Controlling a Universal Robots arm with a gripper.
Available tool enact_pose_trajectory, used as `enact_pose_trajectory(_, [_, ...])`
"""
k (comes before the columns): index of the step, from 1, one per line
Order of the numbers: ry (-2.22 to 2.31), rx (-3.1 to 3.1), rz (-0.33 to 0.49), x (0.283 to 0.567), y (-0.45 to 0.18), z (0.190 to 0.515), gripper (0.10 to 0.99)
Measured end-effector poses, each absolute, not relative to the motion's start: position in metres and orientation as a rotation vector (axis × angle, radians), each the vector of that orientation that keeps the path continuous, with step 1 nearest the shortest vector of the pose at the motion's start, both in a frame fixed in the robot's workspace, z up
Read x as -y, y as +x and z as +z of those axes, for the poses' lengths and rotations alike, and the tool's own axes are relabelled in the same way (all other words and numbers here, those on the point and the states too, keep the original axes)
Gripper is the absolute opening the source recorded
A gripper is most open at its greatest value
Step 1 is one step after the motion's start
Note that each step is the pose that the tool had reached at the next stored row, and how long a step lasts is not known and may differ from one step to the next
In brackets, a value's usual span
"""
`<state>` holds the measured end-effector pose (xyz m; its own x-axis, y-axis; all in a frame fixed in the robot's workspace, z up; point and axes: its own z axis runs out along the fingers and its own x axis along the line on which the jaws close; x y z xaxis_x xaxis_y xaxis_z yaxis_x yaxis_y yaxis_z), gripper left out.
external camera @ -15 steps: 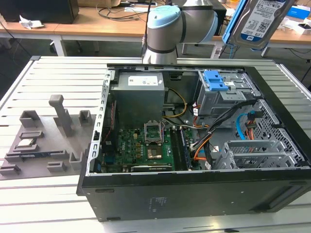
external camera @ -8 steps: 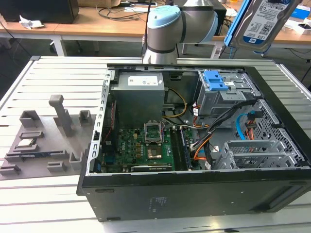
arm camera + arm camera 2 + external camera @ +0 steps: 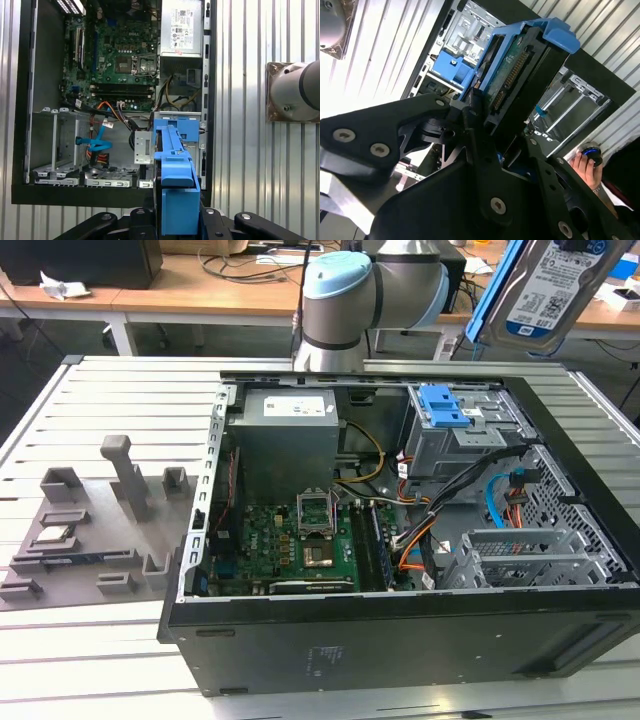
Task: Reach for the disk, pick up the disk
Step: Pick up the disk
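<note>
The slatted metal table [image 3: 100, 390] carries the open black computer case [image 3: 400, 640], which lies on its side with its inside facing up. My arm [image 3: 360, 290] rises behind the case's far wall in the exterior view. On the table toward the exterior view's left lies a grey fixture plate [image 3: 90, 540] with upright blocks. Inside the case sit the grey power supply [image 3: 290, 435] and, nearer the camera, the green motherboard [image 3: 290, 540]. My gripper [image 3: 176, 214] is clenched on the disk [image 3: 550, 285], its black fingers [image 3: 150, 212] pressed against either side of the blue frame. The disk hangs in the air well above the case, over its far corner on the exterior view's right, its label toward that camera. The bright blue latch [image 3: 447, 405] sits on the drive cage below. In the second wrist view a person's hand [image 3: 584, 166] rests near a small round knob.
</note>
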<state>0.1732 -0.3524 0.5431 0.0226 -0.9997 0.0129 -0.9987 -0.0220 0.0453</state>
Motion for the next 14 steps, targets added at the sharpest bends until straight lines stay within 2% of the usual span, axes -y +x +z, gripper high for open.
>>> enact_pose_trajectory(14, [2.216,2.168,-0.035,0.373,0.173,0.543,0.361])
